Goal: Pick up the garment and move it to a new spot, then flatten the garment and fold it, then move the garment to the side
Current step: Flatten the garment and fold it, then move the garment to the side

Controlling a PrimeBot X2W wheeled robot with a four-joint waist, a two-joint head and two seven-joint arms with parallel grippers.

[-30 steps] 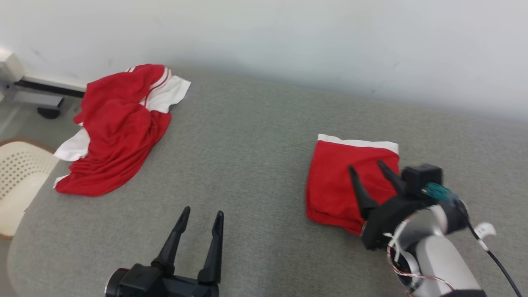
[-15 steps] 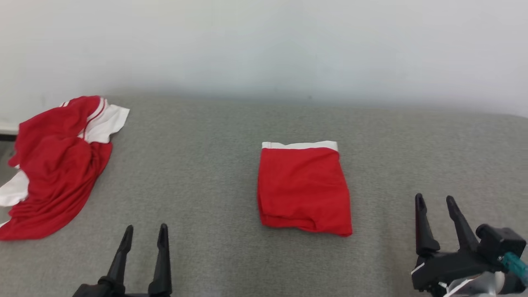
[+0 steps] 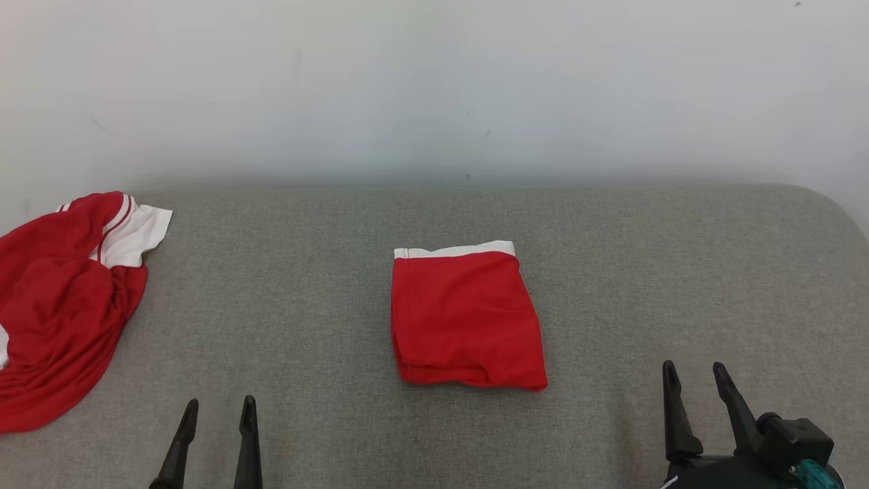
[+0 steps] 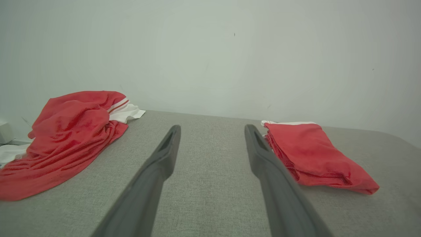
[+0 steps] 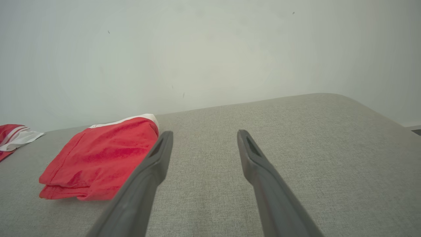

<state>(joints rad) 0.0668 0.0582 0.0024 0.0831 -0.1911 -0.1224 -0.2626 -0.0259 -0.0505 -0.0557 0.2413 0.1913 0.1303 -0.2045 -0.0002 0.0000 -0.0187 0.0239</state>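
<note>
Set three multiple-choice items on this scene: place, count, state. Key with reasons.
1. The folded red garment on the grey fabric surface lies at its: A. middle B. right edge C. left edge
2. Red garments there: A. one B. two C. three
3. The left gripper and right gripper: A. both open B. both shut C. right shut on cloth
Key: 1A, it lies centred; 2B, a crumpled red-and-white garment lies left too; 3A, fingers apart, nothing held.
</note>
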